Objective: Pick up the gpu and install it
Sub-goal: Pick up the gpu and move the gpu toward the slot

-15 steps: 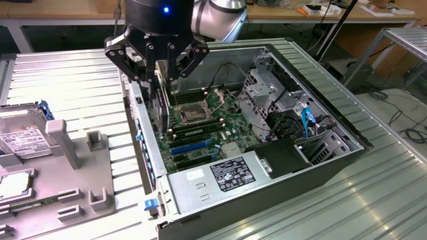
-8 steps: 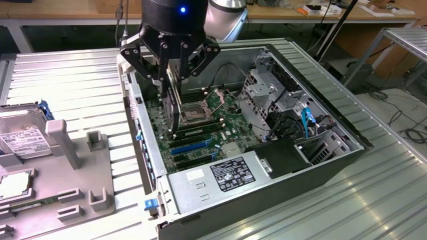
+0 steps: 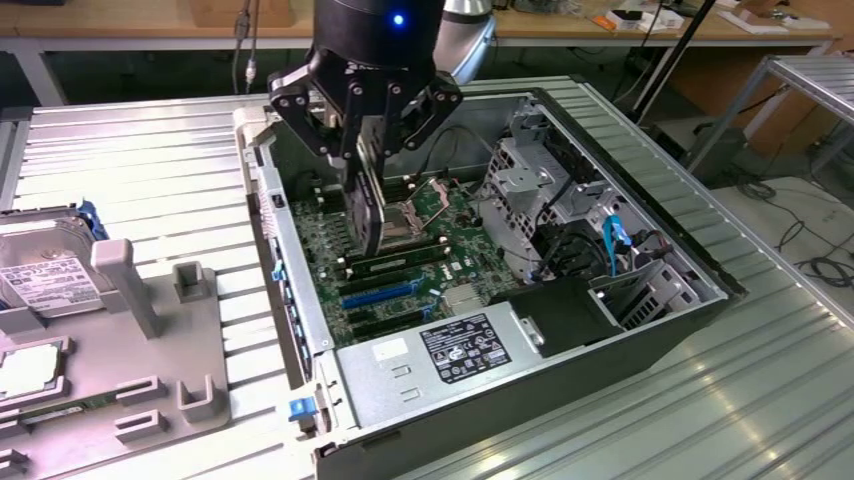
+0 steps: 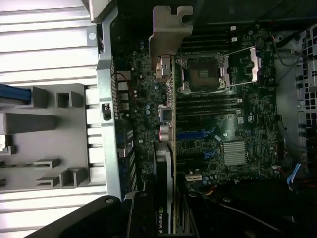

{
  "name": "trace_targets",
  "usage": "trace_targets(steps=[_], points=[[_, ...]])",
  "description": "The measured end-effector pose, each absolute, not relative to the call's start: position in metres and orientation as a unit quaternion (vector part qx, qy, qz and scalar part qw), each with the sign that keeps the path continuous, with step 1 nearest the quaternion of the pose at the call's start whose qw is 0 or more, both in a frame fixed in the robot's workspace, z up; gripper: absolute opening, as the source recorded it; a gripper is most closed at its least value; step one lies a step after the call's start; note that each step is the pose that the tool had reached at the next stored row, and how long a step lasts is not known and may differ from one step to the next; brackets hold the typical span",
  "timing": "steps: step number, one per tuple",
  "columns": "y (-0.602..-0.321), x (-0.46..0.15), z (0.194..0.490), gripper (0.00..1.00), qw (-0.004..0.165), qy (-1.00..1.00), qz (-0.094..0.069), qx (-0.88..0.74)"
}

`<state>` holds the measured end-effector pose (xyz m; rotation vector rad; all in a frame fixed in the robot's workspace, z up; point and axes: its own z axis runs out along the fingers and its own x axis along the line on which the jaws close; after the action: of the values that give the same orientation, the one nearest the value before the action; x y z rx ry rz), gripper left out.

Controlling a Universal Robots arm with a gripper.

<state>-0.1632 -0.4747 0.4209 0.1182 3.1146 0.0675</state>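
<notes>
- gpu [image 3: 366, 205] is clamped between the fingers of the gripper [image 3: 362, 150], which are drawn in narrow on the card's upper edge. The card hangs on edge straight beneath the gripper.
- In the wrist view the card's silver bracket [image 4: 170, 29] is the end farthest from the gripper, near the case's rear wall.
- Directly under the gripper and the card lies the motherboard [image 4: 247, 124], inside the open computer case [image 3: 627, 350]. The card's lower edge is well above the board; it does not touch.
- The CPU socket [image 4: 204, 73] sits just beside the held card.
- The blue slots [image 3: 384, 292] lie below the gripper, between the card and the power supply [image 3: 454, 345].
- A grey fixture [image 3: 147, 330] and a hard drive [image 3: 40, 275] rest outside the case, well apart from the gripper.
</notes>
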Motion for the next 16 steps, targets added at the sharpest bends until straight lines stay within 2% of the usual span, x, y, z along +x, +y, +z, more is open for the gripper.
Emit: trace_targets(steps=[16], points=[[-0.475,-0.121,0.421,0.27,0.012,0.999,0.022,0.038]])
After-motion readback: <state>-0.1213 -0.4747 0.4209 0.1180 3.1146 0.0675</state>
